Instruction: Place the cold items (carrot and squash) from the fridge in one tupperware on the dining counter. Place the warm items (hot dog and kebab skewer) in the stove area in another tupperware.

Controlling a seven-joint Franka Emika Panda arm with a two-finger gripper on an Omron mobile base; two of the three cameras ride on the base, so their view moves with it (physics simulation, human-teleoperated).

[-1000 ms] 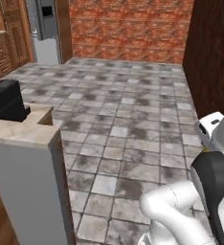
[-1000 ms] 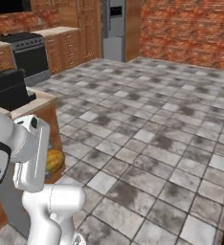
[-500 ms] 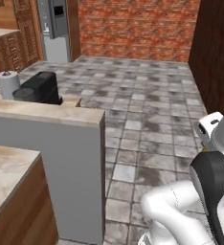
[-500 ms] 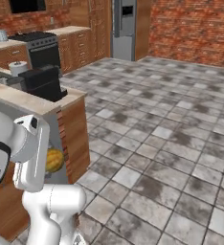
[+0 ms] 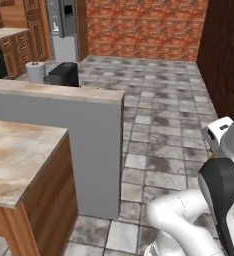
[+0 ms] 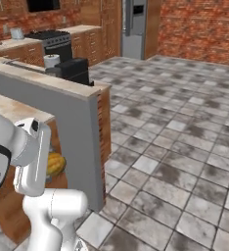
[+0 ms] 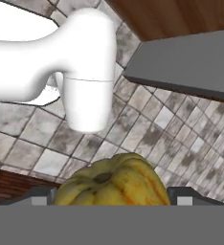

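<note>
Since the earlier frames the whole scene has shifted, so the base has been driven; the dining counter (image 5: 19, 150) is now seen close at the left. The squash (image 7: 111, 181) is held between the widely set fingers of the gripper (image 7: 113, 197), beside the counter's end wall (image 6: 62, 127).

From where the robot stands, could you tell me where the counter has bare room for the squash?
The marble counter beside the grey wall is bare. The black box and paper roll are on the counter behind the ledge.
</note>
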